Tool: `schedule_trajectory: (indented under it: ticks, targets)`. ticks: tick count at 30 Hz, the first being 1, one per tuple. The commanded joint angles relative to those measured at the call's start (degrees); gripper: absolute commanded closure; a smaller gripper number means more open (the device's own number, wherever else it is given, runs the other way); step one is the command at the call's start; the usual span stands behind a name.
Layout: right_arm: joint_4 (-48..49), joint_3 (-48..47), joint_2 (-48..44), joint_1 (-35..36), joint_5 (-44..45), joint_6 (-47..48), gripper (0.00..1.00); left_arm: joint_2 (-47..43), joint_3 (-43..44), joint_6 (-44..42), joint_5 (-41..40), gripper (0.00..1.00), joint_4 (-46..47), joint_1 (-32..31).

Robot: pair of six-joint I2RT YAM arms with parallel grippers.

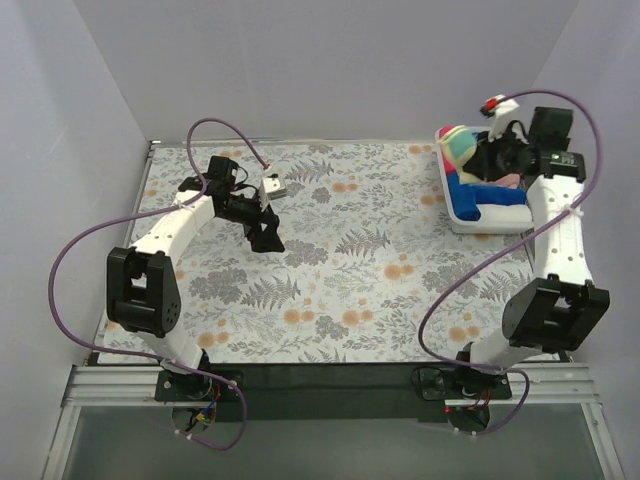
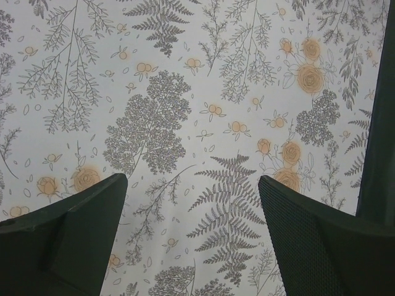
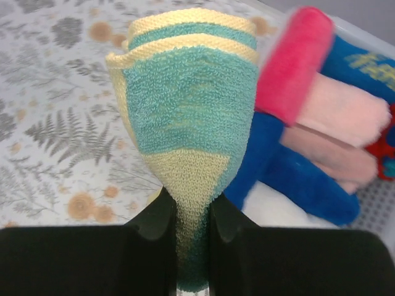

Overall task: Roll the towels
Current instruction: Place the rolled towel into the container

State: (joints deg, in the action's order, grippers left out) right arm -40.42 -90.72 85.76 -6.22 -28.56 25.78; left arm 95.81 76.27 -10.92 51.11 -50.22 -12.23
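My right gripper is shut on the pale yellow towel with the teal-green patch and holds it up at the left end of the white tray; the towel also shows in the top view at the far right. The royal blue towel lies in the tray just right of it, and shows in the top view. My left gripper is open and empty, hovering over the flowered tablecloth just left of the middle.
Pink and red cloths lie in the tray beside the blue towel. The flowered cloth covers the table between the arms. White walls close the back and sides.
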Motion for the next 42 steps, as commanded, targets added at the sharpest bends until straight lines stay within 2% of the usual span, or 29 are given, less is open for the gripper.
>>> schedule_trajectory:
  ticks: [1, 4, 10, 17, 22, 31, 35, 42]
  targets:
    - [-7.2, -8.1, 6.9, -7.9, -2.7, -3.2, 0.99, -4.0, -2.1, 3.1, 1.8, 0.17, 3.2, -0.3]
    - [-9.4, -13.6, 12.1, -12.8, -0.1, -3.4, 0.99, -4.2, -3.1, 3.4, 2.1, 0.17, 3.3, -0.3]
    - [-10.1, -16.1, 17.9, -14.6, 5.9, -2.0, 0.99, -4.4, -5.1, 4.4, 2.9, 0.17, 4.3, -0.3]
    - [-9.6, -12.2, 19.5, -15.4, 7.7, -1.0, 0.99, -4.7, -5.8, 4.6, 3.1, 0.17, 4.8, -0.2]
    - [-8.6, -11.9, 21.6, -15.1, 9.7, -4.1, 0.99, -4.5, -6.0, 4.9, 3.6, 0.17, 4.5, -0.2]
    - [-1.1, -4.1, 22.2, -12.1, 15.3, -8.2, 0.99, -4.5, -5.8, 6.0, 3.0, 0.17, 5.0, -0.2]
    - [0.3, -1.2, 23.4, -9.6, 16.2, -9.5, 0.99, -5.1, -6.4, 6.5, 2.9, 0.17, 4.8, -0.2]
    - [1.7, 1.2, 26.4, -9.3, 17.7, -10.2, 0.99, -5.5, -8.3, 7.8, 2.3, 0.17, 6.8, -0.2]
